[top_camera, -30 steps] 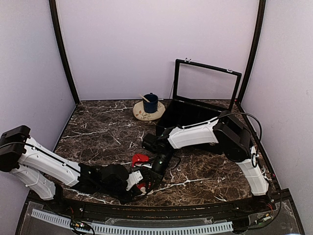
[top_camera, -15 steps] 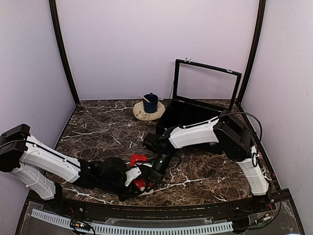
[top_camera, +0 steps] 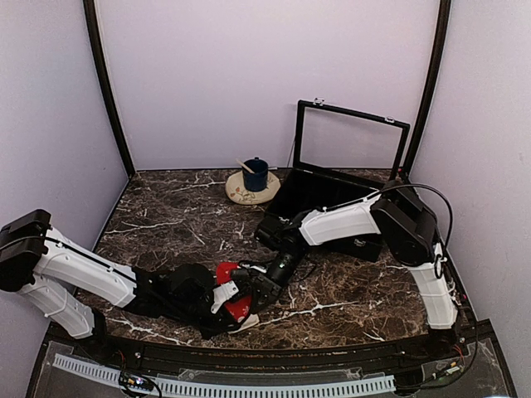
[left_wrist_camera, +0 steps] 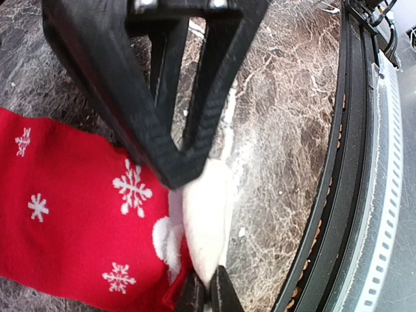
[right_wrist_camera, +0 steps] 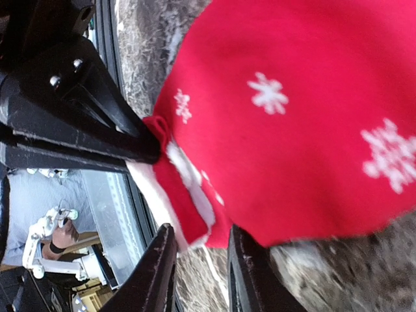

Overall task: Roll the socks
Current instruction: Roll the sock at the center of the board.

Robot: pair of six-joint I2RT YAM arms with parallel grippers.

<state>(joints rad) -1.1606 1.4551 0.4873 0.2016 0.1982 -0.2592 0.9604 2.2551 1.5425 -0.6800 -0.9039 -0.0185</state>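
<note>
Down at the near edge of the marble table the two arms meet over the red sock, the one with white snowflakes. The left gripper has its jaws pressed together on the sock, pinching the fabric right where the red gives way to a white end. Most of the sock spreads flat on the stone to one side of those jaws, while the white end sticks out past their tips. The right gripper comes in from the opposite side with its jaws spread. A red-and-white corner of the sock lies in the gap between them, and neither finger looks to be clamping it. The two sets of jaws sit very near each other, almost tip to tip, with the sock's edge bunched between them. Well beyond both, toward the back wall, a blue mug stands on a pale saucer, just beside a black case with its lid raised.
</note>
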